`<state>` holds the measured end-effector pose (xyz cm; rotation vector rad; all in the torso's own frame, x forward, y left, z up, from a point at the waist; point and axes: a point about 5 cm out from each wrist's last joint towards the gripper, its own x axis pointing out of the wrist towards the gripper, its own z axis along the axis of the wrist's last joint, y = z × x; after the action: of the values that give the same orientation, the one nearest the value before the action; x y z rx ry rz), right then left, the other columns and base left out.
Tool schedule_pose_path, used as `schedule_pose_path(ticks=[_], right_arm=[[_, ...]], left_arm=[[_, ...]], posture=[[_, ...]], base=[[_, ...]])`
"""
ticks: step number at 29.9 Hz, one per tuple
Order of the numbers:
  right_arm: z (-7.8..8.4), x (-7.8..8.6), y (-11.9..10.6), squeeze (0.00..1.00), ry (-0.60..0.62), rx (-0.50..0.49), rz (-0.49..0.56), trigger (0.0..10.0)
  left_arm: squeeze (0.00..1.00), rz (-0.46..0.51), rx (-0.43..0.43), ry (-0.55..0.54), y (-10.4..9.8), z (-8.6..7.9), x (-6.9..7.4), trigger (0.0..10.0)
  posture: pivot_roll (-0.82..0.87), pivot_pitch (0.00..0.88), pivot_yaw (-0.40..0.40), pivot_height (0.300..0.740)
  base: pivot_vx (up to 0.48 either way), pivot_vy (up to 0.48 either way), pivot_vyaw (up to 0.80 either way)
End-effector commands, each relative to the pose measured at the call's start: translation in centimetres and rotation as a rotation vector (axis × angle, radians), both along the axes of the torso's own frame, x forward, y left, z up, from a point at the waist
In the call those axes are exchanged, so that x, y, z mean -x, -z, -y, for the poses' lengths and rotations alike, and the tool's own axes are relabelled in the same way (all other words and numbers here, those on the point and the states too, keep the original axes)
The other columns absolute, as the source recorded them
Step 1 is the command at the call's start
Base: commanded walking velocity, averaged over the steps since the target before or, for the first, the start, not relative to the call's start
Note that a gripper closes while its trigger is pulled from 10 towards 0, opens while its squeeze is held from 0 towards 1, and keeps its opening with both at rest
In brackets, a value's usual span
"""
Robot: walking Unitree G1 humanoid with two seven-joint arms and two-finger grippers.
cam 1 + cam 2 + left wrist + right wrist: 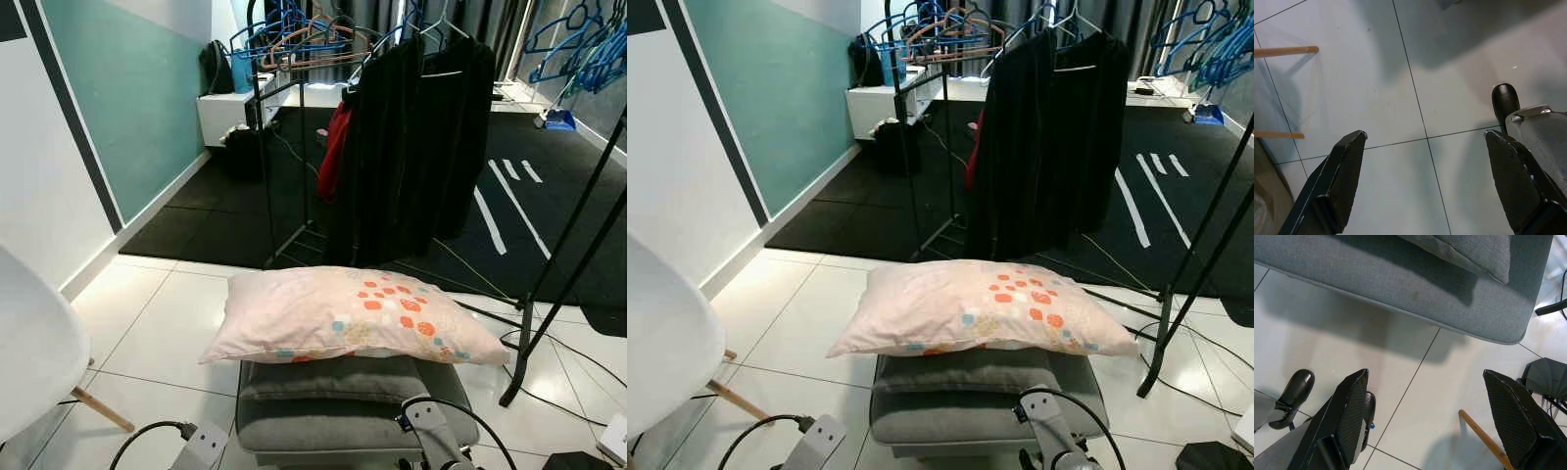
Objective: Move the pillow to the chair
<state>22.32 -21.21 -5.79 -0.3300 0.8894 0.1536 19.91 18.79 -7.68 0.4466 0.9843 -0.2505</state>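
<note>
A pale pink pillow (pixel 343 315) with orange and blue dots lies flat on a grey cushion (pixel 333 380), which rests on a grey padded stool (pixel 323 431) straight ahead. The white chair (pixel 29 352) with wooden legs (pixel 98 409) stands at my near left. My left gripper (pixel 1425 134) hangs open over the white floor tiles, close to the chair's wooden legs (pixel 1286 50). My right gripper (pixel 1425 374) is open too, low beside the stool's front edge (pixel 1400 284), holding nothing.
A clothes rack with dark garments (pixel 411 147) and coloured hangers stands just behind the stool on a black mat. The rack's slanted black leg (pixel 549 304) stands at the right. Cables (pixel 529 338) run over the tiles there. A teal wall (pixel 127 98) runs along the left.
</note>
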Motion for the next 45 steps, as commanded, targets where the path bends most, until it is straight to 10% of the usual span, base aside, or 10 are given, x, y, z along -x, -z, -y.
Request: schedule_pose_path(ticks=[1,21,45], right_arm=[[0.13,-0.07,-0.07,0.00,0.011,-0.006,0.002,10.0],[0.02,-0.06,-0.04,0.00,0.004,-0.007,0.001,10.0],[-0.06,-0.34,-0.21,0.00,0.016,-0.033,0.007,10.0]], left_arm=[[0.00,-0.016,-0.004,0.007,0.07,-0.10,0.14,10.0],[0.00,-0.021,-0.007,0.013,0.08,-0.22,0.18,10.0],[0.00,-0.001,0.001,0.000,-0.14,-0.38,-0.17,10.0]], posture=[[-0.13,0.000,-0.022,0.740],[-0.13,0.000,-0.013,0.740],[-0.16,0.000,-0.012,0.740]], base=[[0.000,0.000,0.00],[0.000,0.000,0.00],[0.000,0.000,0.77]])
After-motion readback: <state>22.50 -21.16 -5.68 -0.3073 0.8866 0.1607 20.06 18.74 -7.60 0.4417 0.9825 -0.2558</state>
